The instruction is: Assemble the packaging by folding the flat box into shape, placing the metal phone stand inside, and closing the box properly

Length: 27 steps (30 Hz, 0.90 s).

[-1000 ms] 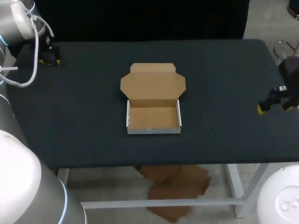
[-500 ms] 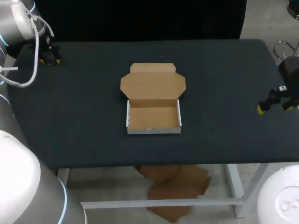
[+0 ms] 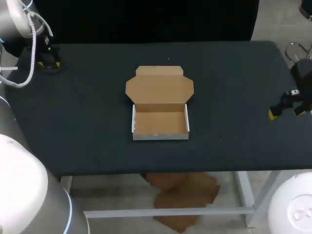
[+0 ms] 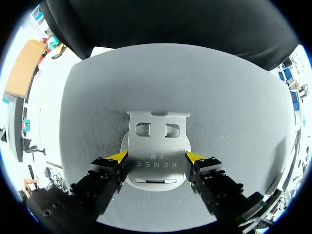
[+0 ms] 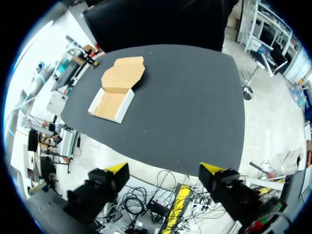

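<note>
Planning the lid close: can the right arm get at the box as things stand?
Probably yes: the box lies open mid-table, and nothing stands between it and the open right gripper.

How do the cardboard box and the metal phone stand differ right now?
The box is brown cardboard, the phone stand silver metal. The box sits mid-table, untouched; the phone stand is at the far left corner, held in the left gripper. Only the box rests on the table.

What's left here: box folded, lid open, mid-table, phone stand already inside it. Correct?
Not inside. The box is folded, lid open, mid-table, but empty; the phone stand is held in the left gripper, as the left wrist view shows.
</note>
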Each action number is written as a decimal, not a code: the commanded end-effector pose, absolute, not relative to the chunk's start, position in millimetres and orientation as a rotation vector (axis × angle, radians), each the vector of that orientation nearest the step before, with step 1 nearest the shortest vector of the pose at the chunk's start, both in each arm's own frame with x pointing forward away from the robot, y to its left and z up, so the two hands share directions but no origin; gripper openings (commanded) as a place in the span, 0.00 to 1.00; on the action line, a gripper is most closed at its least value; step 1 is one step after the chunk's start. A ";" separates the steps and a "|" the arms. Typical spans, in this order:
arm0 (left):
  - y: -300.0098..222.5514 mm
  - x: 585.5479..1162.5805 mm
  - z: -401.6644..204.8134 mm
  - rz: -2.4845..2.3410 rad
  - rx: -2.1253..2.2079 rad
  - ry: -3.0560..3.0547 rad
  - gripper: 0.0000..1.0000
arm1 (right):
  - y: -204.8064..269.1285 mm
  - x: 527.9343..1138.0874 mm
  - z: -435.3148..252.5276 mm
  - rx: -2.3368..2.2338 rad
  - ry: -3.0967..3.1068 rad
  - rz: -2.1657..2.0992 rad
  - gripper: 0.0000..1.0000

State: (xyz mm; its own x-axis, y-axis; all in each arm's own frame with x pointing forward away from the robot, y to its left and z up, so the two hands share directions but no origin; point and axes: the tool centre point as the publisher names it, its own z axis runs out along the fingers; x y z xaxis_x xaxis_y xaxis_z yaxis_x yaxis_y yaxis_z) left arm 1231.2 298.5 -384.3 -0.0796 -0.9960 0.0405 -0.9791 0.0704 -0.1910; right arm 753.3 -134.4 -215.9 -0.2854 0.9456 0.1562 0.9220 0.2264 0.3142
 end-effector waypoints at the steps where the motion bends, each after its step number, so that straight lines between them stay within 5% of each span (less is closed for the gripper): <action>1: 296.8 1223.7 -370.5 -0.201 -2.079 2.260 0.00 | -134.8 752.7 -213.9 1.838 2.410 0.534 1.00; 27: 246.4 1142.5 -319.6 -0.322 -1.909 2.370 0.00 | -133.1 765.5 -217.3 0.900 2.628 0.970 1.00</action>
